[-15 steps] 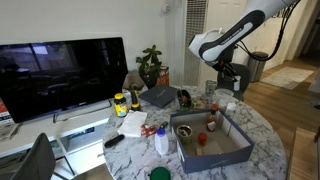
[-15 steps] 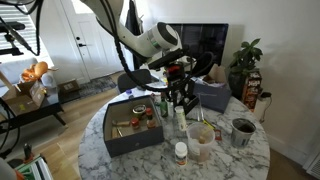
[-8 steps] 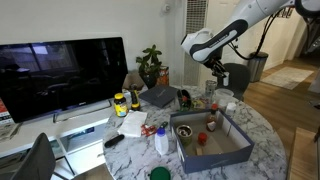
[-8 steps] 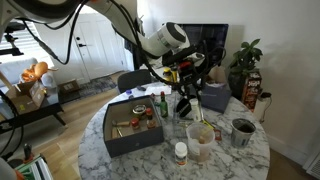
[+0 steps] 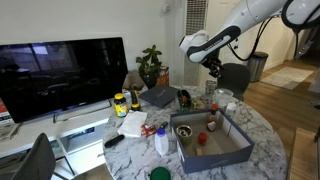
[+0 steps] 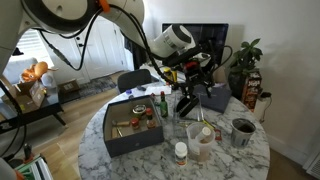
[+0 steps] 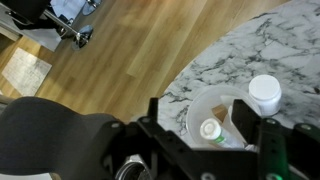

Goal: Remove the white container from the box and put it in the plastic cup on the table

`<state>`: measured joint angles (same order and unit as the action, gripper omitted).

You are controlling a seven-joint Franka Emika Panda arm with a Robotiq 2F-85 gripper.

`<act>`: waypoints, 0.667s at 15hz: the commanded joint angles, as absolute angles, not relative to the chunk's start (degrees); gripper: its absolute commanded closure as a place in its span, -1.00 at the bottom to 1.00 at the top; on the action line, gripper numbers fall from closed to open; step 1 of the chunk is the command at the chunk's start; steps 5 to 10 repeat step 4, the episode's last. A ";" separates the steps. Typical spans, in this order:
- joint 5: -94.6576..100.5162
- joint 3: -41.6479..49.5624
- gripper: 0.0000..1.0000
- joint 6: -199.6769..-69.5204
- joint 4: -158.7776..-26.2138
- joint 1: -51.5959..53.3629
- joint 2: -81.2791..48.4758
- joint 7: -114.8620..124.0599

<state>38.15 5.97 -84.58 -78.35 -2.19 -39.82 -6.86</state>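
— What does the wrist view give that the others don't?

— A slanted look down. From the left there is wooden floor (image 7: 95, 55), then the curved edge of the round white-marble tabletop (image 7: 260, 45). Below that, the clear wide-mouthed plastic cup (image 7: 192, 110) lies open to the camera beneath the black two-fingered gripper (image 7: 210, 113). Its fingers (image 7: 158, 125) stand wide apart with nothing clamped between them. The small white cylindrical container (image 7: 209, 129) sits inside the cup's rim, which one exterior view also shows.

— And the box?

— It shows only in both exterior views. The large shallow dark blue-grey open-topped box (image 5: 215, 160) (image 6: 130, 143) has small items lying in it. Those views also show the gripper (image 5: 214, 68) (image 6: 193, 85) hanging well above the tabletop, clear of the cup (image 6: 200, 143).

— Room to move?

— The cup stands near the tabletop's edge, with floor just beyond. In an exterior view a white bottle with an orange label (image 6: 180, 152) stands just beside it on the left. A dark opaque cup (image 6: 242, 132) stands apart on the right.

— Anything unclear?

— A second white round-topped thing (image 7: 264, 93) sits at the cup's upper-right rim, and I cannot tell whether it is inside or beside. The frame's bottom edge cuts off the finger bases.
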 commanded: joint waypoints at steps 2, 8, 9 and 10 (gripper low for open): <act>37.46 5.67 -1.00 -84.37 -77.84 -2.23 -39.24 -7.43; 37.40 5.61 -1.00 -84.37 -77.77 -2.14 -38.63 -7.53; 37.40 5.61 -1.00 -84.37 -77.77 -2.14 -38.63 -7.53; 37.40 5.61 -1.00 -84.37 -77.77 -2.14 -38.63 -7.53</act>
